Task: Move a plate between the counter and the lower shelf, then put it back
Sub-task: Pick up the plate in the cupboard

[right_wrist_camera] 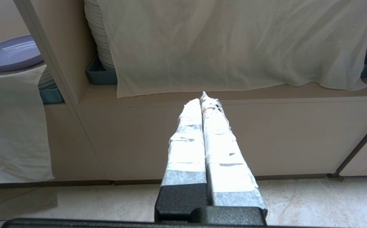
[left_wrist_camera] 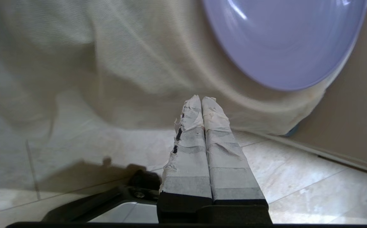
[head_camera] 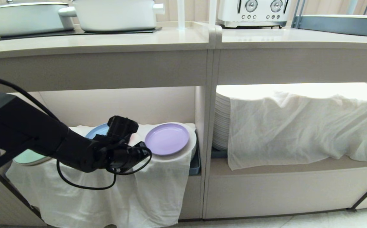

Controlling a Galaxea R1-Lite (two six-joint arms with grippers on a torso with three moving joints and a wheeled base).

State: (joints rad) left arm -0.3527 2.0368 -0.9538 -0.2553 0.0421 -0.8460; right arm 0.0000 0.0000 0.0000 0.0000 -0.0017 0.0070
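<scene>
We are reaching our left arm in front of the lower shelf, and the left gripper is hanging before the draped white cloth with its taped fingers pressed together, gripping nothing. The lilac plate is lying flat on the rightmost cloth-covered hump in that compartment, just beside the dividing wall and a little apart from our gripper. A blue plate is showing behind our wrist, and a mint-green plate is peeking out under our forearm. Our right gripper is idling low in front of the neighbouring compartment, its taped fingers closed tight on nothing, pointing toward the tall white plate stack under its own cloth. Above, the counter is carrying two white pots, and a white toaster is sitting on the adjoining top.
</scene>
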